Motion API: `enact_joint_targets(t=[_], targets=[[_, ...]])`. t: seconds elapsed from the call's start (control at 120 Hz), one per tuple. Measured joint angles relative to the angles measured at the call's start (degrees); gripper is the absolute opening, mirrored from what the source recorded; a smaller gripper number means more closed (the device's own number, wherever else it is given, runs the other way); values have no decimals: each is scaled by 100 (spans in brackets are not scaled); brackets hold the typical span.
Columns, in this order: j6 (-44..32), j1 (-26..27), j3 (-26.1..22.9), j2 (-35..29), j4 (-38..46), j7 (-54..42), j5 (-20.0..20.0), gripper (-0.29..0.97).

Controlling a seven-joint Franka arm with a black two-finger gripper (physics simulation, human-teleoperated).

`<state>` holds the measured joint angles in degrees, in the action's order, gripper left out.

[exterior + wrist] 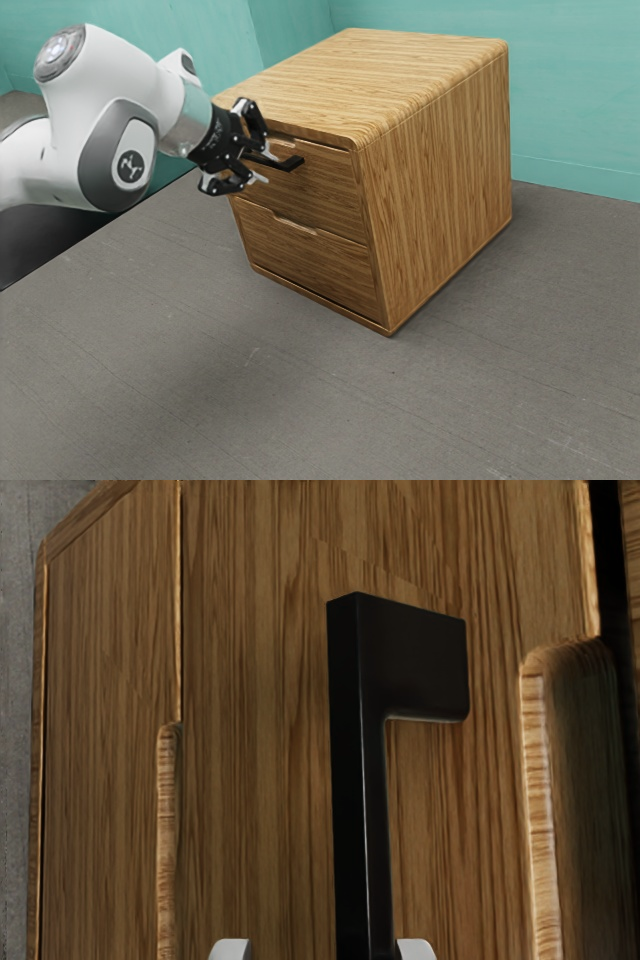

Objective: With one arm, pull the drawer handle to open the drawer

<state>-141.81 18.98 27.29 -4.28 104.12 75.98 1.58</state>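
Note:
A wooden cabinet [430,170] stands on the floor with two drawers in its front. The upper drawer [320,190] carries a black bar handle [286,162]; I cannot tell whether this drawer is pulled out at all. My gripper [262,166] is at that handle's middle, fingers spread to either side of the bar. In the wrist view the black handle [360,780] runs up from between my two pale fingertips [230,948], close to one tip and with a gap to the other. The gripper [322,950] is open around the handle.
The lower drawer [310,255] has a recessed grip and looks shut. Grey floor [250,390] spreads out in front of the cabinet. Teal walls [580,90] stand behind it.

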Motion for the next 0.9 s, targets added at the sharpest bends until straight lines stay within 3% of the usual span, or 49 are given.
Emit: enact_joint_targets(t=[0.417,0.9], targets=[[124,37,57,-65,46,-6,-8,-1],[467,23,154,-682,488,-56,-82,-6]])
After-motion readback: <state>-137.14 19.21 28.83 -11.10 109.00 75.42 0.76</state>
